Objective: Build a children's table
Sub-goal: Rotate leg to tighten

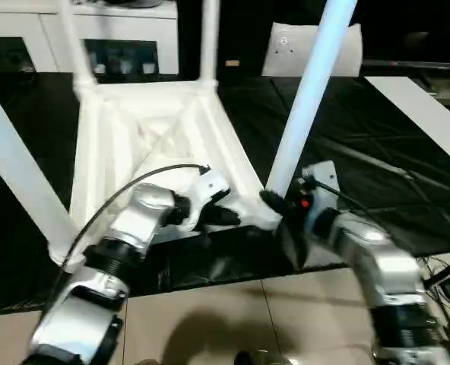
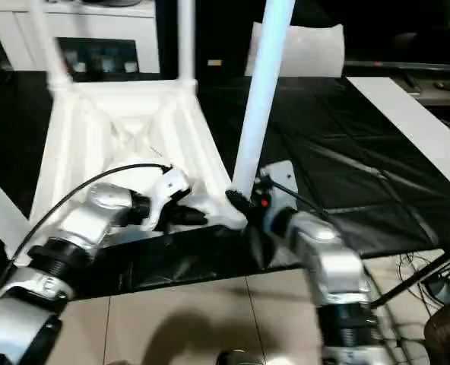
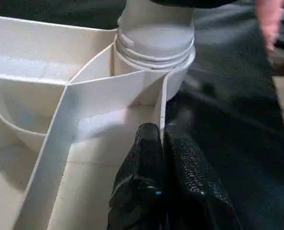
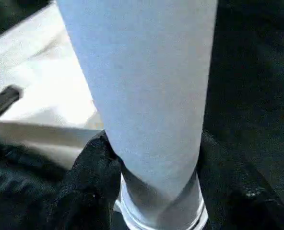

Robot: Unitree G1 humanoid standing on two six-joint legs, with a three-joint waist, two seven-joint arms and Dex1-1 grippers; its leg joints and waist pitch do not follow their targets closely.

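A black plastic sheet (image 1: 377, 160) is spread over a raised table, and on it the white plastic children's table (image 1: 145, 144) is laid upside down, its ribbed underside and raised rim turned upward. Four long, round, tapered white legs are seen standing up from its rounded corner sockets; the near right leg (image 1: 305, 99) rises at a slant from the socket closest to the robot's right arm. A pale sheet-like object (image 1: 312, 49) is seen beyond the black sheet, and white cabinets (image 1: 27, 30) stand at the back. Beige floor tiles (image 1: 232, 319) are visible nearest the robot.

The right tool (image 4: 151, 191) is set around the base of the near right leg, one black finger against each side of it, just above the socket. The left tool (image 3: 162, 163) is clenched, its two black fingers pressed together on a thin upright rib (image 3: 163, 103) of the underside, just beside that same corner socket (image 3: 154, 52).
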